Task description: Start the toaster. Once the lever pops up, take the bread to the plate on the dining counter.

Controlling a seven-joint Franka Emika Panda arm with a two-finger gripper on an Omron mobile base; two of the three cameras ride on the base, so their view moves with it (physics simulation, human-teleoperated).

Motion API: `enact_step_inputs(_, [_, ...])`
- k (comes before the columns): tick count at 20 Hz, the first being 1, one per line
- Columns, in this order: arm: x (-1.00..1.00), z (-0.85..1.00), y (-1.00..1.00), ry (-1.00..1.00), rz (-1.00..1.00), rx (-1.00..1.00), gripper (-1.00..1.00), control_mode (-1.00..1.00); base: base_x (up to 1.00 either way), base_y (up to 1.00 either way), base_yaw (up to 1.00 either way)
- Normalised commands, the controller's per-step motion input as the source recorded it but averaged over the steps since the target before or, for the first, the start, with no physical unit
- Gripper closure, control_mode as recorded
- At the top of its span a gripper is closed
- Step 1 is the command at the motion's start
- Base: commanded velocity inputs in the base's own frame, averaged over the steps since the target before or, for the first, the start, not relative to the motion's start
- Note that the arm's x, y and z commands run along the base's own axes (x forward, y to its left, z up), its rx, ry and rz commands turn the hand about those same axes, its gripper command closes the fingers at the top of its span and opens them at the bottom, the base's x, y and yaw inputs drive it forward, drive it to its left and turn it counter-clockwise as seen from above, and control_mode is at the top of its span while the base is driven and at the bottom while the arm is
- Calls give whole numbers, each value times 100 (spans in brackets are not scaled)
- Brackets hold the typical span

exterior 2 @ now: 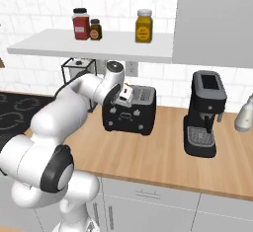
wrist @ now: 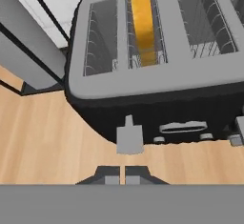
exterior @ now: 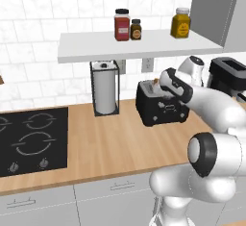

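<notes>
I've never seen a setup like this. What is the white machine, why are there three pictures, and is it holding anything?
It is a white robot arm in a computer-rendered kitchen. Two pictures come from cameras behind it, one on its left and one on its right. The third comes from a camera on its hand, looking along the end effector, whose two fingers are shut together with nothing between them. It holds nothing and hovers just before the toaster's lever. On the wooden worktop stand a black toaster with bread in one slot, a paper towel holder, a coffee machine and a hob. Three jars sit on the shelf above.
</notes>
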Motion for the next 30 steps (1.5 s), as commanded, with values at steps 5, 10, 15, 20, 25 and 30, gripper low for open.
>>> enact_step_inputs(5, [2, -37, 16, 0, 0, -3, 100, -100, 0, 0, 0])
enact_step_inputs(10, [23, -14, 6, 0, 1, -6, 100, -100, 0, 0, 0])
enact_step_inputs(15, [15, -4, -2, 0, 3, -5, 100, -100, 0, 0, 0])
enact_step_inputs(20, [27, -17, -2, 2, 3, -4, 100, -100, 0, 0, 0])
enact_step_inputs(25, [33, -21, -10, 2, 4, -3, 100, -100, 0, 0, 0])
enact_step_inputs(30, [9, -21, -16, 2, 3, -1, 100, -100, 0, 0, 0])
